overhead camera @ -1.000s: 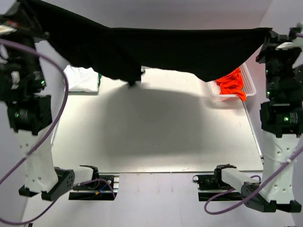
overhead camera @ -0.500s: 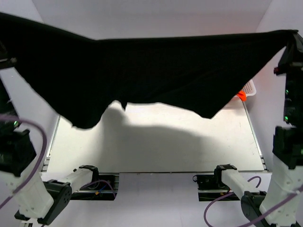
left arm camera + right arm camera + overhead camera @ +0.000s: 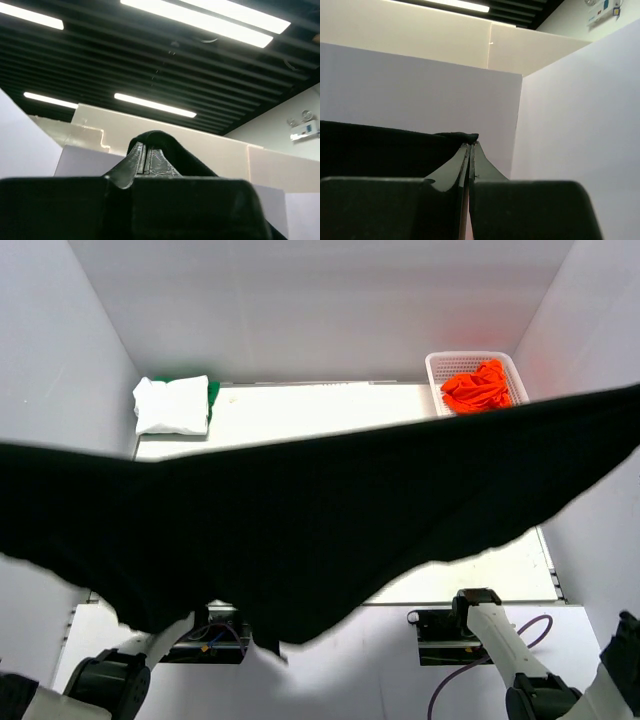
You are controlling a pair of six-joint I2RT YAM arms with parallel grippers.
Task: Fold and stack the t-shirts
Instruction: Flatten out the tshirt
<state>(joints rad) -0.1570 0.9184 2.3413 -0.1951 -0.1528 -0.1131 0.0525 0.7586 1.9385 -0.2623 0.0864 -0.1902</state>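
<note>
The large black t-shirt (image 3: 300,530) hangs stretched across the whole top view, high above the table and close to the camera. Both grippers are out of the top view past its side edges. In the left wrist view my left gripper (image 3: 145,150) is shut on a fold of black cloth (image 3: 165,142) and points up at the ceiling. In the right wrist view my right gripper (image 3: 471,146) is shut on the shirt's edge (image 3: 380,145). A folded white shirt (image 3: 172,404) lies on a green one (image 3: 213,394) at the back left. Orange shirts (image 3: 478,388) fill a basket.
The white mesh basket (image 3: 437,365) stands at the table's back right corner. White walls enclose the table (image 3: 320,410) at the back and both sides. Both arm bases sit at the near edge, the right one (image 3: 490,625) visible below the cloth.
Both arms have lifted the black shirt up and toward the camera. It now hangs across the near half of the view. The back of the table, the folded stack and the basket have come into sight.
</note>
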